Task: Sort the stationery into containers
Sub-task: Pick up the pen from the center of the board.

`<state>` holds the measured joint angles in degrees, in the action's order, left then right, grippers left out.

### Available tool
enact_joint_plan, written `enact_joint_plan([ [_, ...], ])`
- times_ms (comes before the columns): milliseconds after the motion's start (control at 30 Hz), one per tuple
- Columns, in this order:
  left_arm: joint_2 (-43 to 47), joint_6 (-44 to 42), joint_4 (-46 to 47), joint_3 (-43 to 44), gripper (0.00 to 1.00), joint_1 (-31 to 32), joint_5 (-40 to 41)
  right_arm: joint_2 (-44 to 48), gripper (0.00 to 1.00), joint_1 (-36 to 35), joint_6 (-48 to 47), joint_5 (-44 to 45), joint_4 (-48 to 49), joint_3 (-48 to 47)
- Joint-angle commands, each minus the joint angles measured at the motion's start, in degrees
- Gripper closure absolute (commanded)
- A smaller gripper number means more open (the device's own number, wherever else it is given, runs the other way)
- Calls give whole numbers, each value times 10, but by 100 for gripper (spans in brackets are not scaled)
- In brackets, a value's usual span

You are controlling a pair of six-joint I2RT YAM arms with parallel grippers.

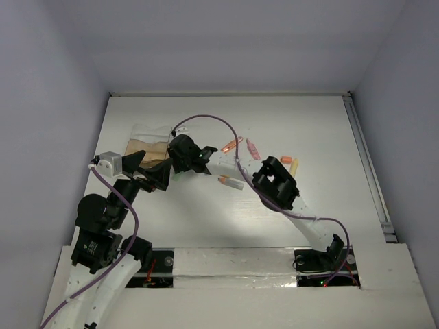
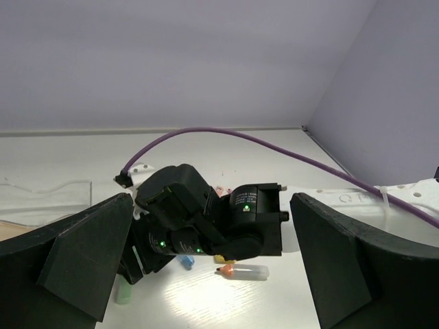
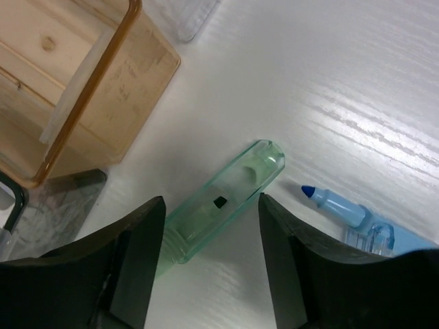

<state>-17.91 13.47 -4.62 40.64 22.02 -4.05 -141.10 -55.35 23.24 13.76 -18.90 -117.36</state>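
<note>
The left tool [image 1: 147, 170] hovers just on the near side of the storage box [image 1: 147, 142]. Its jaws are spread wide with nothing held, and its wrist view shows them framing the other arm's wrist. The storage box is clear plastic with tan compartments and a grey section, and it stands on the far left part of the desk [image 1: 206, 226].

Off the box's near right corner, the right tool [image 3: 212, 226] hangs low over the green highlighter [image 3: 226, 199]. The highlighter lies flat on the desk outside the box, just beside its tan wall. The jaws stand partway apart and straddle the highlighter's lower end. One finger's edge is right against it, while bare desk shows between it and the other finger, so it is not clamped.

Past the green highlighter on the side away from the box lies a blue marker [image 3: 336, 203] with its tip bare, and a clear cap [image 3: 370, 238] sits just beside it.

Farther right of the box an uncapped marker [image 1: 231, 181] with an orange tip lies on the desk. Beyond it are an orange highlighter [image 1: 232, 144] and a pink highlighter [image 1: 253, 149]. An orange cap [image 1: 286, 160] comes next, with a yellow piece [image 1: 294, 166] just beside it.
</note>
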Motion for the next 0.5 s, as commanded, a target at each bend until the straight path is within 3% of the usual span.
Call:
enact_joint_plan([
  [0,2,4,20,5,1,-2,-3,-25,39,-16,-41,35,-63,-10],
  [300,0,4,21,5,1,-2,-5,-2,51,-27,-46,58,-55,48],
  [467,-1,5,21,5,1,-2,-4,-8,46,-33,-45,61,-60,43],
])
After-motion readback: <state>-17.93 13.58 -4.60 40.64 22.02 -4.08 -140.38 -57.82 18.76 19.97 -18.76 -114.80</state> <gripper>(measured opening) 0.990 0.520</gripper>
